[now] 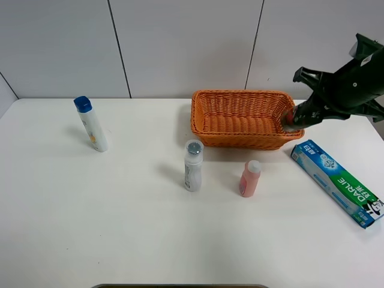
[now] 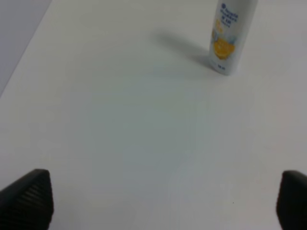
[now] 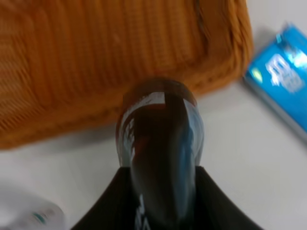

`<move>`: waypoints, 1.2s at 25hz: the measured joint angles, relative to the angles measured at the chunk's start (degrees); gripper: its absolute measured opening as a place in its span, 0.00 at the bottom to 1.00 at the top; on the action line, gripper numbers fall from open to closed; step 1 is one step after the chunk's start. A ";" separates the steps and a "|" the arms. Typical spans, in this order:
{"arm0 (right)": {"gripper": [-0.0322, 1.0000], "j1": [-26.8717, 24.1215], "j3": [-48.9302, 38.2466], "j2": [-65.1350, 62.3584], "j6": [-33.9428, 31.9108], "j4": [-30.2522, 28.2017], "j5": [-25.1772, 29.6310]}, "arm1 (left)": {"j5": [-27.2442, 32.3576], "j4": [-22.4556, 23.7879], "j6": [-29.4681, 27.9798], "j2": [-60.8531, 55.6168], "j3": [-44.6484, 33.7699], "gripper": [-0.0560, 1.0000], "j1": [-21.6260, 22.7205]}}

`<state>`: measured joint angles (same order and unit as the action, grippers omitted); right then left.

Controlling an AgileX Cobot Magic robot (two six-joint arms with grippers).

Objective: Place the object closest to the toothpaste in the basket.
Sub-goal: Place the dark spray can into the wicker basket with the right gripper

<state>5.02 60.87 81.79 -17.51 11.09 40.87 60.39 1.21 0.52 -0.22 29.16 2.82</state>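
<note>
My right gripper is shut on a dark brown bottle and holds it in the air over the right end of the orange wicker basket. In the right wrist view the bottle sits between the jaws, above the basket's near rim. The blue toothpaste box lies on the table to the right of the basket; a corner of it shows in the right wrist view. My left gripper is open and empty over bare table.
A pink bottle and a white bottle with a grey cap stand in front of the basket. A white bottle with a blue cap stands at the far left; it also shows in the left wrist view.
</note>
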 joint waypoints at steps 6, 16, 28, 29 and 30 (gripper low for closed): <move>0.30 0.00 3.19 1.78 1.48 0.12 -7.62 | 0.00 0.00 0.00 0.00 0.00 0.94 0.00; 0.30 0.00 3.43 13.94 1.59 0.67 -18.95 | 0.00 0.00 0.00 0.00 0.00 0.94 0.00; 0.30 0.00 3.43 26.70 1.89 0.88 -30.18 | 0.00 0.00 0.00 0.00 0.00 0.94 0.00; 0.30 0.00 3.43 27.33 1.89 0.88 -31.08 | 0.00 0.00 0.00 0.00 0.00 0.94 0.00; 0.30 0.00 3.43 27.80 1.89 0.88 -31.72 | 0.00 0.00 0.00 0.00 0.00 0.94 0.00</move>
<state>5.02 64.31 109.59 -15.62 11.97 9.15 60.39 1.21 0.52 -0.22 29.16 2.82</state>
